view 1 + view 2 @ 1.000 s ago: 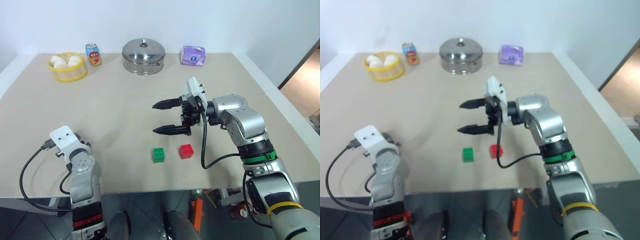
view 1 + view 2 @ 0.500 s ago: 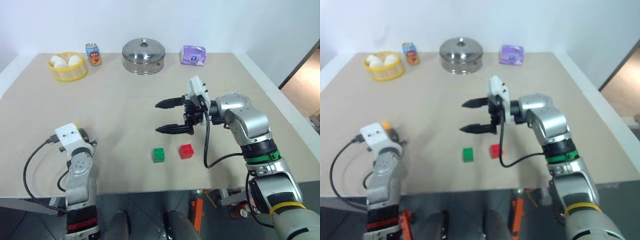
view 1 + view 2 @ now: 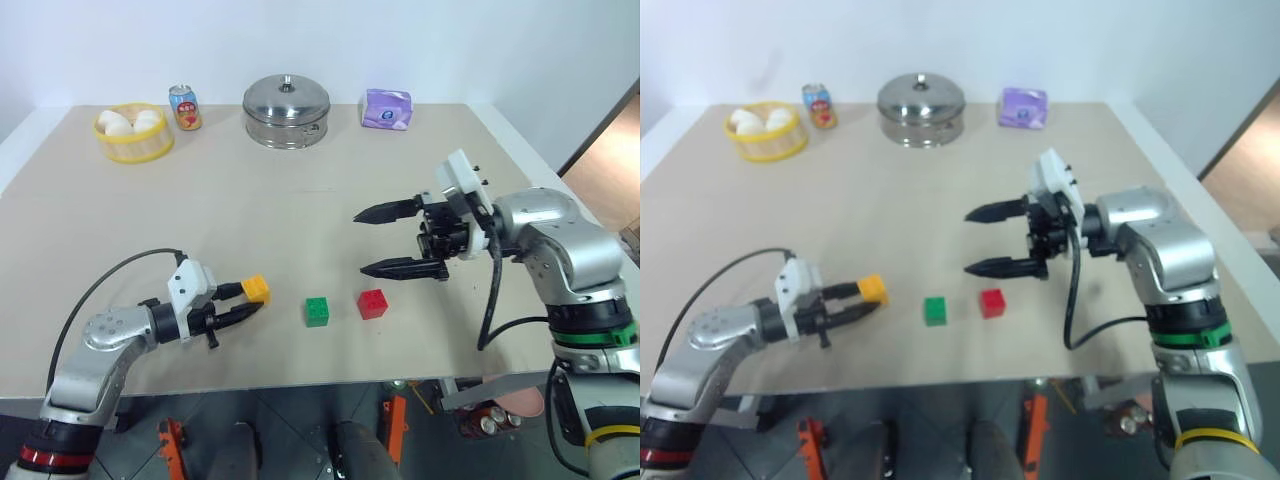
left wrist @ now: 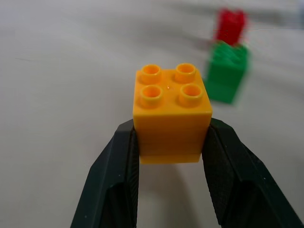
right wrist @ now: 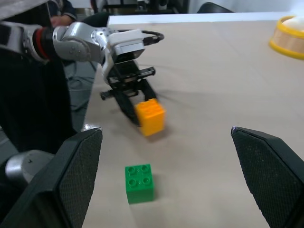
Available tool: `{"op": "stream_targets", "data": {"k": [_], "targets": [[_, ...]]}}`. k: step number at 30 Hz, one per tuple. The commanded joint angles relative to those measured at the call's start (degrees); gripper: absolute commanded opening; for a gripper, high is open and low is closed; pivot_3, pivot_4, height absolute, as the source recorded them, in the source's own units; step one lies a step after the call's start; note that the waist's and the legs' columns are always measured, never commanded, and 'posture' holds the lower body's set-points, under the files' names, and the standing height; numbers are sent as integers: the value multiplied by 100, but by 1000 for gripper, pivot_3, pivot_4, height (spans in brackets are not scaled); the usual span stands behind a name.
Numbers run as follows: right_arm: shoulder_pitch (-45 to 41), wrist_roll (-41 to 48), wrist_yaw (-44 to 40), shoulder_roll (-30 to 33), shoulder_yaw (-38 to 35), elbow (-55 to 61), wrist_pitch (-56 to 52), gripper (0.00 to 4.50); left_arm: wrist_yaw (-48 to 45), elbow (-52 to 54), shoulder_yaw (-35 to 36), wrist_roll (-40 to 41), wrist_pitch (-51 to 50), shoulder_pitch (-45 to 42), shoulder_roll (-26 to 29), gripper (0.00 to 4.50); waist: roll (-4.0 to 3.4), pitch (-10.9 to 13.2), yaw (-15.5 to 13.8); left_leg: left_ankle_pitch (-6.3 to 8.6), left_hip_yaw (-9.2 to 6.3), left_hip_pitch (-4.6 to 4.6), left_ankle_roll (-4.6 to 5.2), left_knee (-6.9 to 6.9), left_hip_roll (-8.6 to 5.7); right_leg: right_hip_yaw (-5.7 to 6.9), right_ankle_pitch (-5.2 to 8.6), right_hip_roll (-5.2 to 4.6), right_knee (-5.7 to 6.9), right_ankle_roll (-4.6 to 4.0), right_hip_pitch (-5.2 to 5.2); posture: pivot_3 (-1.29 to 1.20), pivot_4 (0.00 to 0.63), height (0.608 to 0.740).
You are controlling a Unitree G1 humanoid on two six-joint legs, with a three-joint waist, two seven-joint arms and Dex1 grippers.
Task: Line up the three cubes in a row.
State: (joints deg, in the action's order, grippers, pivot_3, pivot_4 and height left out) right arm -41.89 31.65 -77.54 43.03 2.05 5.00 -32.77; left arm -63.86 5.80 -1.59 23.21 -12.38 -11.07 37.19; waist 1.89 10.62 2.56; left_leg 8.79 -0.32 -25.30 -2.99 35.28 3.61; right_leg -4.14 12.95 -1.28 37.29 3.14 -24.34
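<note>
**Yellow-orange cube held beside the green one**

The left gripper (image 3: 248, 300) pinches the yellow-orange cube (image 3: 256, 289) between its black fingers (image 4: 116, 180), studs up, just left of the green cube (image 3: 318, 310). The red cube (image 3: 372, 302) sits just right of the green cube. Beyond and right of the green cube, the right gripper (image 3: 372, 241) hangs with jaws spread wide, empty.

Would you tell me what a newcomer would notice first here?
Probably the yellow-orange cube pinched in the left gripper near the table's front edge, left of the green cube and red cube. Next, the right gripper hanging wide open beyond them.
</note>
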Motion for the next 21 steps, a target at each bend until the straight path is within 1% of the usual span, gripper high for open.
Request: {"op": "stream_targets", "data": {"k": [1, 4, 8, 12, 16, 21], "targets": [[192, 207, 243, 193, -362, 545, -133, 4500, -690, -526, -245, -49, 282, -511, 59, 1289, 0, 0, -7, 0, 1, 0, 0, 1, -1, 0, 1, -2, 0, 2, 2, 0, 150, 739], [402, 383, 385, 323, -527, 851, -296, 4500, -1031, -1037, -421, -203, 492, -864, 17, 1289, 0, 0, -5, 0, 1, -2, 1, 2, -1, -1, 2, -2, 0, 4, 2, 0, 150, 739], [576, 647, 592, 420, -742, 1142, -510, 4500, -1383, -1374, -636, -340, 602, -1142, -12, 1289, 0, 0, 7, 3, 1, -2, 6, -1, 1, -1, 3, 2, 1, 6, 0, 0, 150, 739], [701, 732, 741, 490, -810, 1283, -586, 4500, -1628, -1603, -788, -468, 731, -1268, 3, 1289, 0, 0, 1, 4, -1, -2, 8, -1, 3, -1, 5, 5, 3, 7, 1, 0, 150, 739], [739, 765, 817, 522, -812, 1307, -581, 4500, -1696, -1711, -803, -521, 846, -1307, -23, 1289, 0, 0, 5, 4, 2, -2, 8, 1, 2, -5, 5, 3, 3, 8, 2, 0, 150, 739], [765, 777, 872, 520, -808, 1322, -556, 4500, -1704, -1775, -595, -396, 932, -1306, 15, 1289, 0, 0, 6, 4, 1, -1, 8, 1, 3, -4, 4, 5, 3, 8, 2, 0, 150, 739]]}}
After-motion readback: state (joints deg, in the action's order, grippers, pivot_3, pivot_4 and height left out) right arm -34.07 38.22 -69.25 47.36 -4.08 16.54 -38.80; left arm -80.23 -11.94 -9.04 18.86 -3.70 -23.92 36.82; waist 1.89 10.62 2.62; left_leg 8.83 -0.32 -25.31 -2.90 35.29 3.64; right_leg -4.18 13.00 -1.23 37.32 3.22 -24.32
